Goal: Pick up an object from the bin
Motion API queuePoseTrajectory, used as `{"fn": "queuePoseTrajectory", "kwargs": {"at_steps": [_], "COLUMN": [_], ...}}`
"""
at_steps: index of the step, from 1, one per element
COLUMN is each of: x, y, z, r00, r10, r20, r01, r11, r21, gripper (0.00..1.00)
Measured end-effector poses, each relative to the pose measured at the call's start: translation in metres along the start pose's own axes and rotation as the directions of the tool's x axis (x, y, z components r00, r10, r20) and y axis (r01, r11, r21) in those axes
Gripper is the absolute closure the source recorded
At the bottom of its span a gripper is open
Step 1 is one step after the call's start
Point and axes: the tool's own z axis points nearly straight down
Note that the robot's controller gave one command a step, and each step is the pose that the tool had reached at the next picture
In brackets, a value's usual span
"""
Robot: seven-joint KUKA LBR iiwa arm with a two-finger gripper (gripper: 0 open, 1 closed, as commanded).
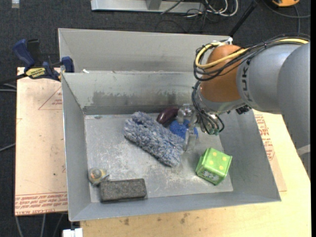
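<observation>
Gripper low in bin – clenched or released cannot be told, small blue object just beside it, purple lump close behind – green die near, in front.

The grey metal bin is lying bare at its back left. A shaggy blue-grey cloth is blocking the middle, a green dotted cube the right.

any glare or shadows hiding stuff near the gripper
Camera view: light is even, no strong glare on the grey bin; a darker band along its back wall; the gripper partly hides a small blue thing beside the fuzzy blue-grey cloth; the green die is plainly lit.
</observation>
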Motion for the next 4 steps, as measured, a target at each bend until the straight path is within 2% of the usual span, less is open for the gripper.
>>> {"fn": "queuePoseTrajectory", "kwargs": {"at_steps": [1, 2, 3, 4], "x": [0.028, 0.028, 0.026, 0.033], "y": [0.059, 0.059, 0.065, 0.071], "z": [0.008, 0.008, -0.028, -0.13], "r00": [0.979, 0.979, 0.978, 0.973], "r10": [-0.205, -0.205, -0.207, -0.231], "r20": [0.008, 0.008, -0.003, -0.001], "r01": [0.205, 0.205, 0.207, 0.231], "r11": [0.979, 0.979, 0.978, 0.973], "r21": [0.0, 0.0, 0.0, 0.0], "gripper": [1.0, 1.0, 1.0, 1.0]}}
